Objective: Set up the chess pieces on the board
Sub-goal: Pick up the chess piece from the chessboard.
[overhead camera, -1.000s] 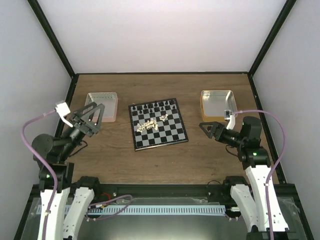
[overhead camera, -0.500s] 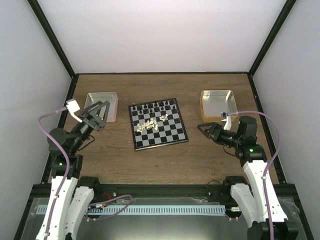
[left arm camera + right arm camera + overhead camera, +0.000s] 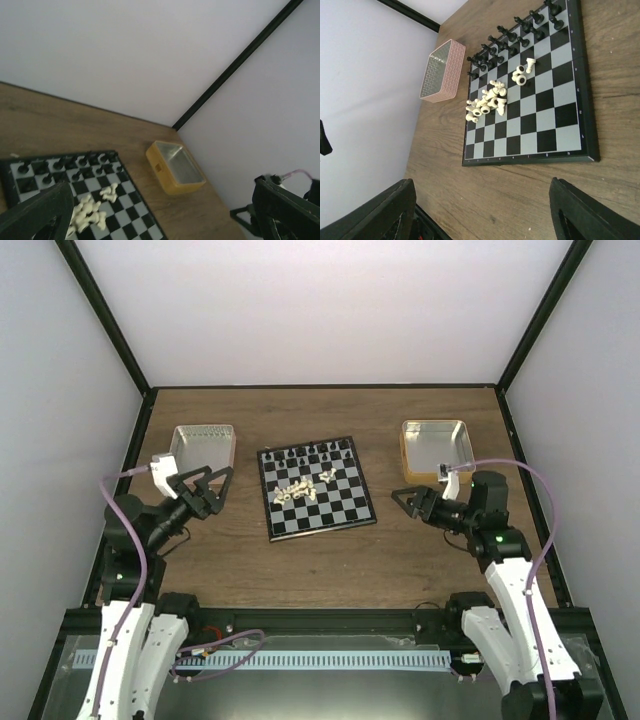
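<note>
Centre stage, the chess pieces point(image 3: 298, 491) lie tumbled in a loose heap on the middle squares of the board point(image 3: 345, 512). It sits mid-desk point(image 3: 320, 560), with black figures point(image 3: 310, 454) ranked along its far rows. The left hand point(image 3: 220, 490) and right hand point(image 3: 405, 505) flank it, both spread and empty. A pink tray point(image 3: 178, 450) and a yellow tray point(image 3: 405, 450) lie beyond them.
</note>
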### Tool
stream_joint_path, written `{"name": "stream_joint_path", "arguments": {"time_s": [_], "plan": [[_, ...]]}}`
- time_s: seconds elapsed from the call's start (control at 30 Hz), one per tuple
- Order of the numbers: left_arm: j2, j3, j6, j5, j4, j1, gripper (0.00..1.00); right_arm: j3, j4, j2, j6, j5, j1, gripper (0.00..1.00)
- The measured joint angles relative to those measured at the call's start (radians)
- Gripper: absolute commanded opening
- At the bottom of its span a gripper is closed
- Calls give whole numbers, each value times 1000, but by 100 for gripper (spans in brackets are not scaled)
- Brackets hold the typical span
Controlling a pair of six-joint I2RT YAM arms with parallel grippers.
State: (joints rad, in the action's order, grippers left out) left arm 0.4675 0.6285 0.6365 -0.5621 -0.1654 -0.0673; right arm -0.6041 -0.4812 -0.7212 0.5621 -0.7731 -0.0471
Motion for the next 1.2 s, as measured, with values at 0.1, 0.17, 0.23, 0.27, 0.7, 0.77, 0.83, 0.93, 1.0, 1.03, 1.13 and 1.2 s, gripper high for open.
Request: {"name": "stream_joint_path", "arguments": {"time_s": [0.1, 0.17, 0.23, 0.27, 0.7, 0.77, 0.83, 0.93, 1.0, 1.03, 1.13, 1.2], "plan": [[6, 0, -45, -2, -58, 0, 100, 0, 25, 1, 24, 36, -34, 77], [13, 0, -71, 1, -79, 0, 100, -1, 30, -6, 40, 76, -69, 76], [23, 0, -93, 7, -92, 0, 100, -3, 34, -22, 51, 111, -106, 74], [29, 0, -101, 9, -95, 0, 100, -3, 38, -32, 57, 134, -130, 73], [111, -101, -114, -18, -61, 0, 100, -116, 149, -478, 138, 485, -561, 47], [113, -109, -114, -18, -63, 0, 99, -189, 158, -589, 135, 541, -592, 44], [113, -113, -113, -18, -61, -1, 99, -266, 170, -690, 132, 599, -606, 42], [109, -113, -113, -18, -61, -1, 99, -358, 187, -809, 127, 670, -611, 38], [103, -114, -114, -13, -61, -1, 100, -420, 195, -885, 124, 710, -611, 34], [101, -114, -114, -10, -61, -1, 100, -446, 198, -918, 122, 725, -611, 33], [92, -124, -109, -17, -56, -1, 100, -537, 199, -1028, 122, 774, -611, 32], [91, -132, -105, -30, -51, -1, 100, -584, 197, -1081, 119, 801, -611, 30]]}}
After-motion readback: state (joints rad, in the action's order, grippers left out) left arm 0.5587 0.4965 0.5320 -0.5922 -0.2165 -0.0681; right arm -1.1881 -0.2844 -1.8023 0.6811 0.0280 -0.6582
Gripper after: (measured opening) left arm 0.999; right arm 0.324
